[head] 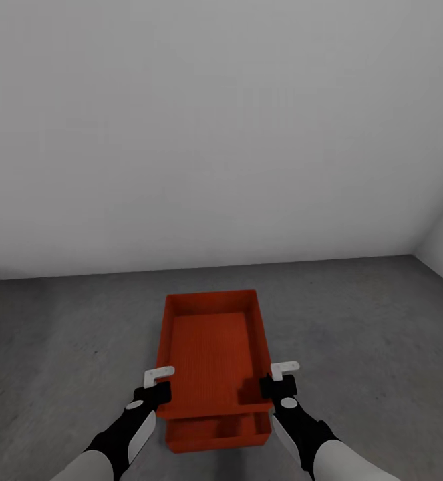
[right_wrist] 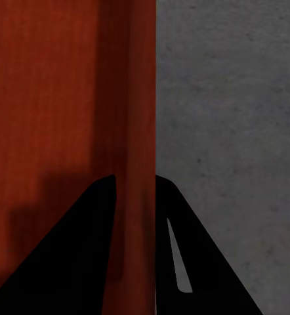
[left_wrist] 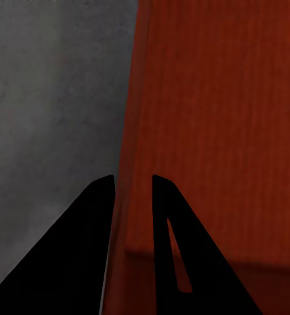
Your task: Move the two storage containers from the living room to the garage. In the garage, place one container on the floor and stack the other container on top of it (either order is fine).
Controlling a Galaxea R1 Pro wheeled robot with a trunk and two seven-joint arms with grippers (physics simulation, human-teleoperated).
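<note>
Gripping the upper storage container (head: 211, 347) by its two long walls, both arms reach forward from the bottom of the head view. The left gripper (head: 156, 386) sits at about 8 o'clock of the bin, its two dark fingers (left_wrist: 96, 223) closed astride the thin orange-red wall, one on the outer side and one on the inner, as the left wrist view shows. The right gripper (head: 280, 381) sits at about 4 o'clock, and the right wrist view shows its fingers (right_wrist: 99, 223) likewise clamped on either side of the opposite wall (right_wrist: 138, 131).

The held bin is open-topped with a ribbed bottom, and it lies over a second storage container (head: 218, 431), whose near end sticks out toward 6 o'clock from under it. Whether the upper bin rests on the lower one or hangs just above it cannot be told. The lower bin stands on the dark grey concrete floor (head: 368, 334), which shows rough and mottled beside the walls in both wrist views. At 12 o'clock a plain pale wall (head: 221, 133) meets the floor, with a corner of the garage at about 2 o'clock.
</note>
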